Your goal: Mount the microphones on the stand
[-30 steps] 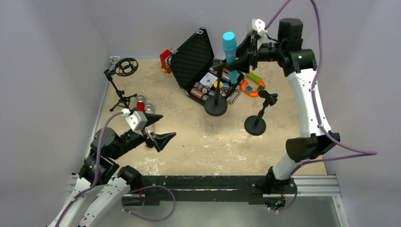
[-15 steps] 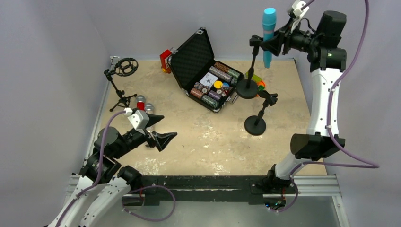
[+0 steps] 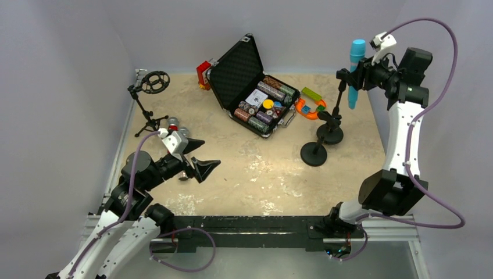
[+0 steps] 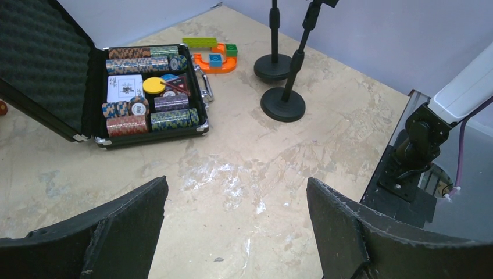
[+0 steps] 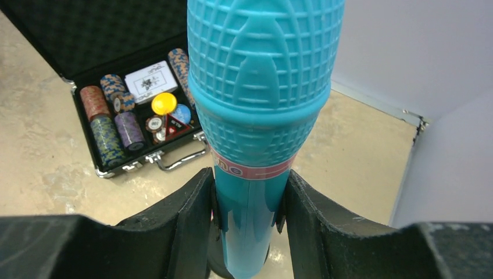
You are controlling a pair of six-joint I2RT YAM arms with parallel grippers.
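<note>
Progress first, from the top view: your right gripper [image 3: 359,78] stands high at the far right, its fingers closed on the light blue microphone [image 3: 356,55]. This one is upright and seems to sit in the clip of the first round-base stand [image 3: 329,135] below it; I cannot tell if the clip really holds it. So one of three is, by my judgement, nearly done. The red microphone [image 3: 172,123] and the silver microphone [image 3: 184,131] lie side by side at the left, partly hidden behind your left gripper [image 3: 200,158], which hovers wide open and empty. These two are left to do. You can count three microphones and three stands: the second round-base stand [image 3: 314,154], just nearer than the first, and the tripod stand [image 3: 150,122] with a ring mount at the far left, both free. In the left wrist view both fingers [image 4: 110,232] are spread apart over the table [image 4: 232,151] with nothing between, and one open case [image 4: 58,75] of poker chips lies ahead. In the right wrist view the fingers [image 5: 186,221] press the blue handle from both sides, below the head.
</note>
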